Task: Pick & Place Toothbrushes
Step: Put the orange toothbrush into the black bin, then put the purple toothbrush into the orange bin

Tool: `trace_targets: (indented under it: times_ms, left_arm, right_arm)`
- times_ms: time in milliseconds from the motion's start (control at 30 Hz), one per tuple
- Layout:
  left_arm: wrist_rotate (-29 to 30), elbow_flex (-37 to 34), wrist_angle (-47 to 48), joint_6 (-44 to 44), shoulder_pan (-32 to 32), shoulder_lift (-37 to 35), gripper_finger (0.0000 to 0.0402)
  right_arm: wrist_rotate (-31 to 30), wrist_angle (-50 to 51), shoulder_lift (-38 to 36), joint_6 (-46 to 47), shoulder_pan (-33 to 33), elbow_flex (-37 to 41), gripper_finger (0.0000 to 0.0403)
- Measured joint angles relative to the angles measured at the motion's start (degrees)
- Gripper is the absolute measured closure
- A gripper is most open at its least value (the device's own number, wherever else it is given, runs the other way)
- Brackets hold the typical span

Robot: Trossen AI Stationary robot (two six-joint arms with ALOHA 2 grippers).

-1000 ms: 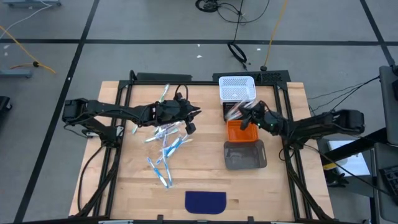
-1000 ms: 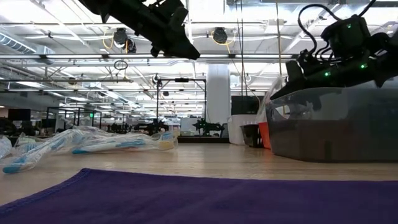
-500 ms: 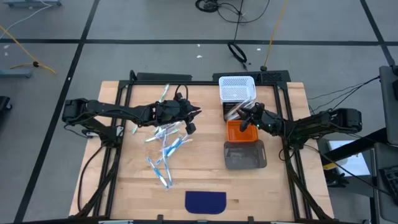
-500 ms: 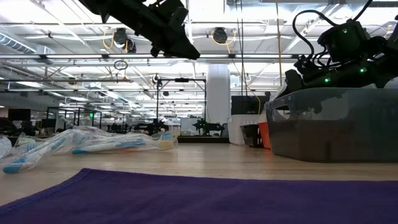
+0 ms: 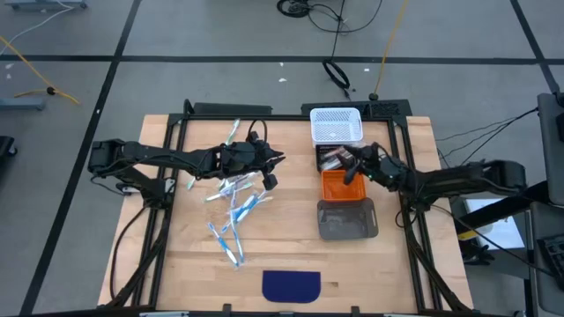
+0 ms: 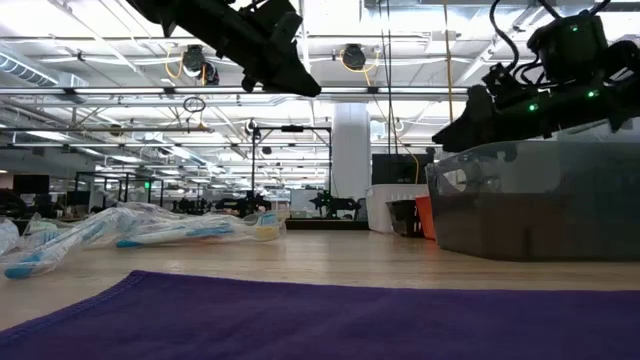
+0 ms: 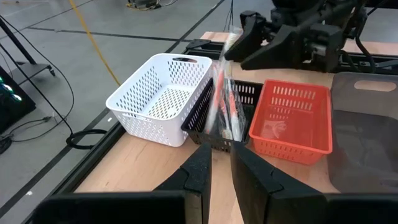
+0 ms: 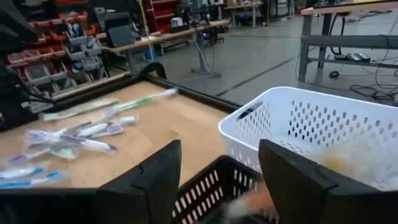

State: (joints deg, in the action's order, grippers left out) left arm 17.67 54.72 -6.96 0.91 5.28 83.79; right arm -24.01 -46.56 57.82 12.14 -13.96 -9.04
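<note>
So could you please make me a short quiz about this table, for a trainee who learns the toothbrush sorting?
1. True or false: the fingers of the right gripper are open.
2. Which container stands nearest to the purple cloth? A) white basket B) orange basket C) grey bin
3. Fill in: the loose toothbrushes lie on the wooden table beneath the ____ arm.

Key: 1 true; 2 C; 3 left.
</note>
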Motion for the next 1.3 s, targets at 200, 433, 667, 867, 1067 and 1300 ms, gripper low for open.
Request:
trace_targets:
  times_ms: [200,433,667,867,1067,1300]
  left_arm:
    - [0.02,0.00,-0.02,-0.39,0.00,0.00,0.0339]
    - [-0.04,0.00,6.00,-0.30,0.00,0.00,0.0339]
    - [0.79,-0.02,21.36,4.52,0.02,0.00,0.0339]
    - [0.86,-0.02,31.25,9.22,1.82,0.00,0.0339]
    - [-6.63,-0.02,35.38,11.92,4.81,0.01,0.0339]
    - [-7.35,-0.02,40.30,12.67,4.98,2.46,0.0338]
  right_arm:
    - [0.02,8.36,-3.92,0.94,1.16,0.00,0.0210]
    - [6.41,2.38,-5.80,0.68,3.56,0.00,0.0213]
    - [15.15,-3.13,-5.79,0.71,8.63,-0.01,0.0219]
    - [15.15,-3.54,-4.61,-1.73,12.76,-3.91,0.0223]
    - [15.15,-2.83,-0.57,-4.12,14.72,-7.95,0.0224]
    - [15.15,-2.80,3.63,-3.91,14.88,-9.18,0.0227]
